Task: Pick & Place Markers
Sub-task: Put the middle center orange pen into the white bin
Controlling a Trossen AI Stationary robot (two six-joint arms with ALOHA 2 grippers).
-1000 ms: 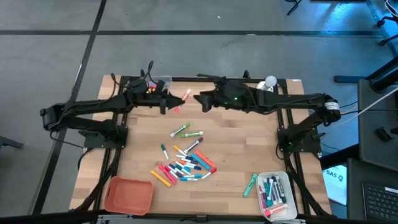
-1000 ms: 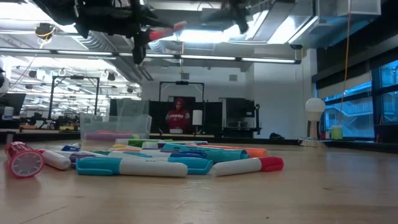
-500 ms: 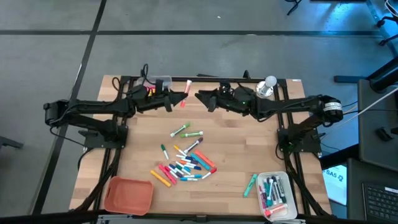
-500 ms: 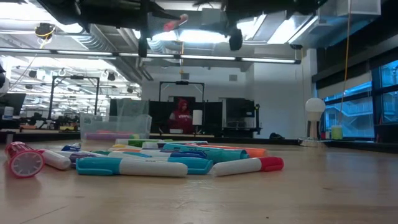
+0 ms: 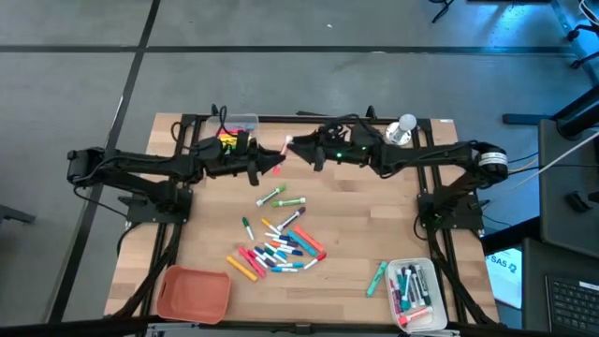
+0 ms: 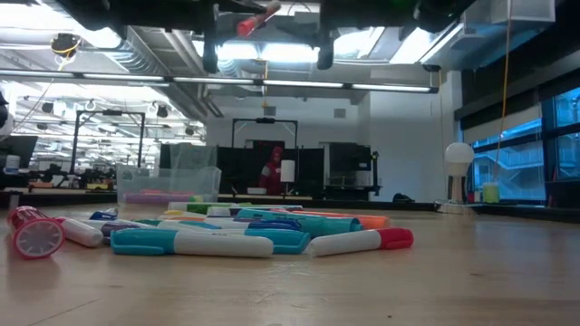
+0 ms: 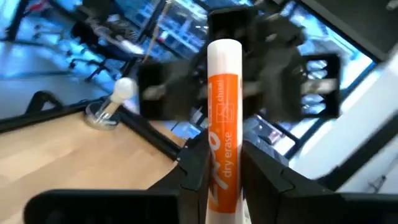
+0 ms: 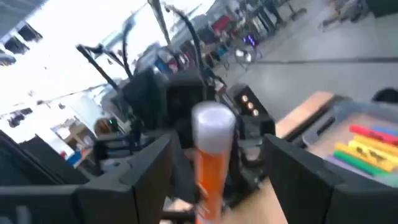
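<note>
A white-barrelled marker with an orange label (image 5: 281, 153) is held high above the table's far middle, between the two grippers. My left gripper (image 7: 221, 158) is shut on it and reaches in from the table's left (image 5: 269, 165). My right gripper (image 8: 214, 171) is open and faces it from the right (image 5: 298, 147). Its fingers stand wide on either side of the marker's white end (image 8: 213, 121) without touching. In the low view the marker (image 6: 256, 19) shows near the top. Many more markers (image 5: 281, 245) lie in a loose pile on the table's middle. My left gripper pinches the marker's barrel at its orange label (image 7: 219, 146) between the two fingers (image 7: 196, 163). The fingers come level from the table's left and point roughly across the marker. The marker is lifted clear, its white end (image 7: 224, 53) sticking out toward the right gripper.
A clear bin with markers (image 5: 240, 124) sits at the far edge, behind the left gripper. A white ball on a small stand sits at the far right. Another clear bin of markers (image 5: 413, 292) and one teal marker (image 5: 376, 276) lie near right. An orange tray (image 5: 194, 293) sits near left.
My left gripper has carried the marker a little toward the right gripper, and the marker has risen in the low view. My right gripper has moved toward the table's left, so that its open fingers now stand on either side of the marker's white end.
</note>
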